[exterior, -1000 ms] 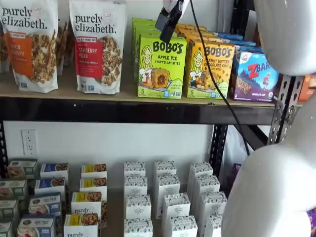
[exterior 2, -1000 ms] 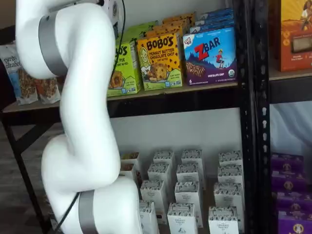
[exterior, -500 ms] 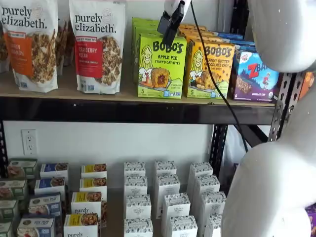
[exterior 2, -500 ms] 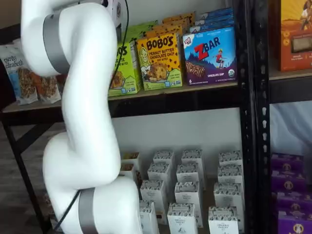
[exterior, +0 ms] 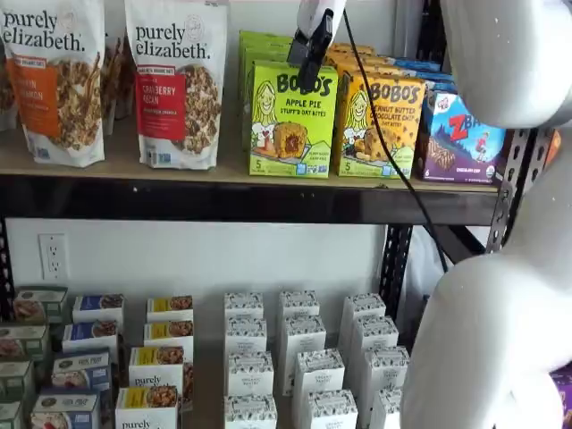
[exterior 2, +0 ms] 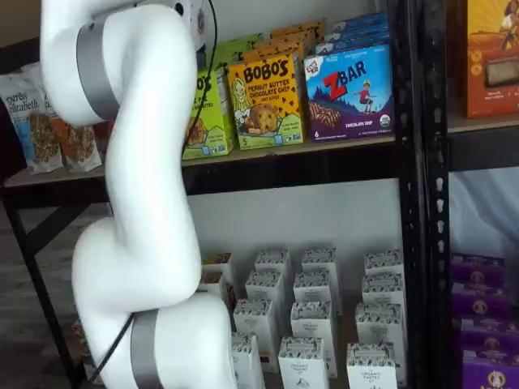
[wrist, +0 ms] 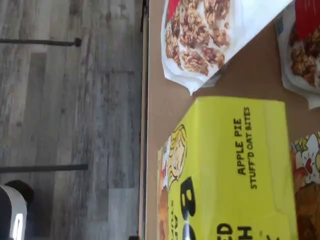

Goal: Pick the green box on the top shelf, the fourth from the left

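— Hanging from above, the white-bodied gripper with black fingers (exterior: 310, 55) is showing in a shelf view just over the top front edge of the lime-green cardboard Bobo's Apple Pie box (exterior: 292, 119), is it not?

— It is. The fingers are showing side-on as one dark shape, so whether they are spread or pressed together cannot be told. A black cable (exterior: 384, 143) is trailing down beside them, crossing in front of the yellow-orange Bobo's peanut butter box (exterior: 382, 127).

— And where is the green box sitting?

— It is standing upright at the front of the long tan wooden top shelf with the black metal beam (exterior: 223, 201), touching the yellow-orange box on one side, with the white granola pouch with a red label (exterior: 177, 82) near its other side. More green boxes are lining up behind it.

— What is the wrist view giving?

— The green box's top panel (wrist: 235, 170), reading "Apple Pie Stuff'd Oat Bites", is filling much of it, with the granola pouch (wrist: 210, 40) beside it on the tan board (wrist: 155, 100).

— And the other shelf view?

— The white arm (exterior 2: 138, 203) is covering the left part of the green box (exterior 2: 209, 113) there; the blue-purple ZBar box (exterior 2: 350, 93) is standing beyond the yellow-orange one (exterior 2: 266, 101).
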### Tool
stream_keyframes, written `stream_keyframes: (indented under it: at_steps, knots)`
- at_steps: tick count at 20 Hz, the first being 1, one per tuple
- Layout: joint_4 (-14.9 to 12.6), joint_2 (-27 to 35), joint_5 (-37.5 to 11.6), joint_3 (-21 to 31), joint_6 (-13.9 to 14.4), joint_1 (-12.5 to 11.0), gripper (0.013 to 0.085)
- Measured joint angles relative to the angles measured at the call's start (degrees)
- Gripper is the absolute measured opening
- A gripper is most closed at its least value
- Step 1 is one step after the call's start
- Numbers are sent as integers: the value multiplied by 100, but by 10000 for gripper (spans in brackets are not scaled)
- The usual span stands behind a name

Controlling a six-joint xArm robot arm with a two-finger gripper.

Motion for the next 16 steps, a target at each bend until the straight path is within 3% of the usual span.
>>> stream_keyframes:
  at_steps: [15,16]
  knots:
    - [-227,-40,-276,311,14,105,850]
    - [-216,-46,-296,331,12,105,810]
